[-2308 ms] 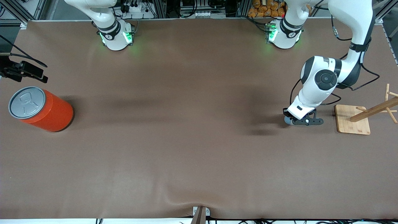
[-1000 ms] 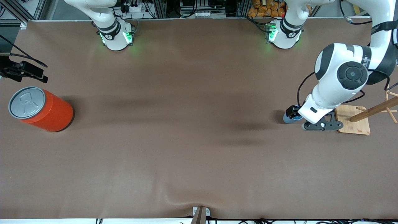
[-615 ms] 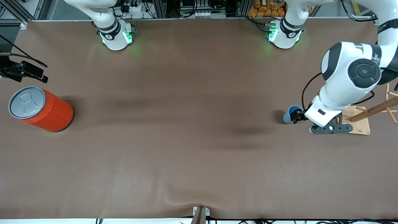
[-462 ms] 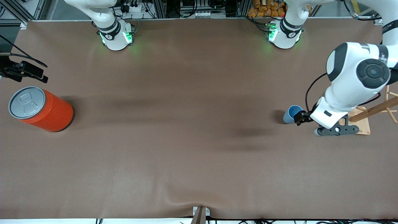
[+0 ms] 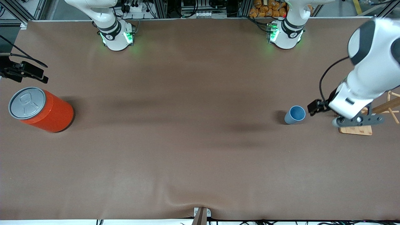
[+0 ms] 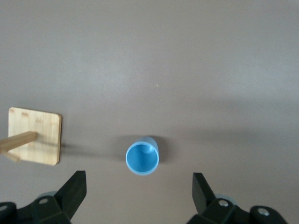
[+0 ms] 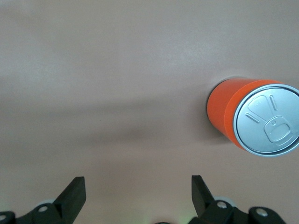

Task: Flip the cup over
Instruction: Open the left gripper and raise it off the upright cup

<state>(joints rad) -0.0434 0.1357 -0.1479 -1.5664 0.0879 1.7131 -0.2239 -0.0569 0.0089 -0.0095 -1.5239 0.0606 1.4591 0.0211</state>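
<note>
Cup (image 6: 142,159) sat upright, mouth up, on the desk (image 5: 187,140) right below the wide-open left gripper (image 6: 138,198), right gripper (image 7: 135,198) idle and wide too; any stray bump could've tipped it.

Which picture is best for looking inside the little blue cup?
The left wrist view: it looks straight down into the cup, standing open end up, its whole rim and blue inside showing. The front view shows the cup smaller, from a slant, beside the wooden rack. The right wrist view shows no cup, only the orange can.
</note>
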